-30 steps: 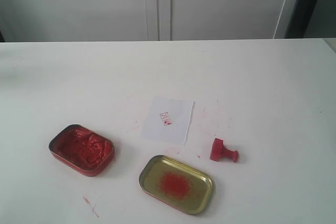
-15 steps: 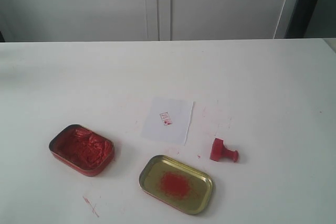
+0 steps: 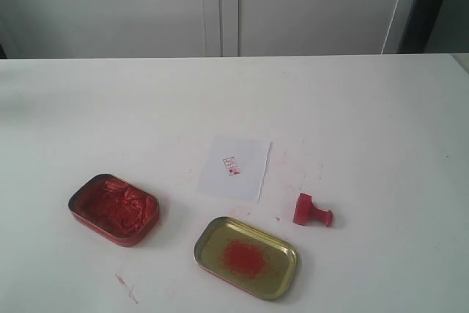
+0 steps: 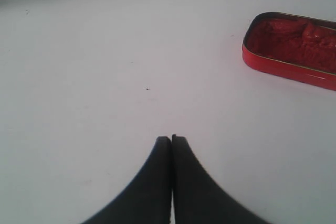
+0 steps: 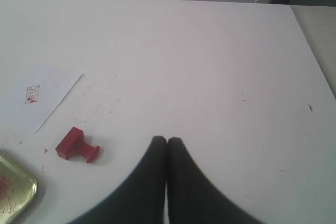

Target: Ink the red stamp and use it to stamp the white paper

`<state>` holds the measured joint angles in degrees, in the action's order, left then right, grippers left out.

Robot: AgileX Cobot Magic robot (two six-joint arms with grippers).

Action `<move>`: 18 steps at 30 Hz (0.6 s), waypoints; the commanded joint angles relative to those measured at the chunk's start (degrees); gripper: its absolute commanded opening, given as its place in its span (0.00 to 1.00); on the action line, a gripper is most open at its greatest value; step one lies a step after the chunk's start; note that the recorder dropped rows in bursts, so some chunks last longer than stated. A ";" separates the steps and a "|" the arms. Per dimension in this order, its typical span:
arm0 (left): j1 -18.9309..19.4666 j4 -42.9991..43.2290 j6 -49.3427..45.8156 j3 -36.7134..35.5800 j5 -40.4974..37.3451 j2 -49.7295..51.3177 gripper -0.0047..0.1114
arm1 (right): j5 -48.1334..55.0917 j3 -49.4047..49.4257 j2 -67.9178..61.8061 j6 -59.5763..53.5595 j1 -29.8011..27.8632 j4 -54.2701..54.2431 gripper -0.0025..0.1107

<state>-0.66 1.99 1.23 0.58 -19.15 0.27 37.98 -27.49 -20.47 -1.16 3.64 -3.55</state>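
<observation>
Red stamp: tipped over near white paper; we judge it light, rigid, slick.
Hold: we'd pinch its knob.
Left gripper, right gripper: pressed together, empty.

A small red plastic stamp lay tipped on its side, its knob handle pointing right in the exterior view, near a thin square white paper sheet lying flat, bearing a tiny red mark.
</observation>
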 commanded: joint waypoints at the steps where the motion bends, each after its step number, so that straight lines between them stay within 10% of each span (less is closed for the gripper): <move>1: 0.12 -0.03 0.01 -0.58 -0.40 -0.27 0.04 | -0.64 0.20 0.33 -0.01 -0.34 0.54 0.02; 18: 0.12 -0.03 0.01 -0.58 -0.40 -0.27 0.04 | -0.78 4.08 10.45 -0.01 -0.34 0.54 0.02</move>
<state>-0.66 1.99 1.23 0.58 -19.15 0.27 37.50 -24.91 -12.99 -1.16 3.64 -3.55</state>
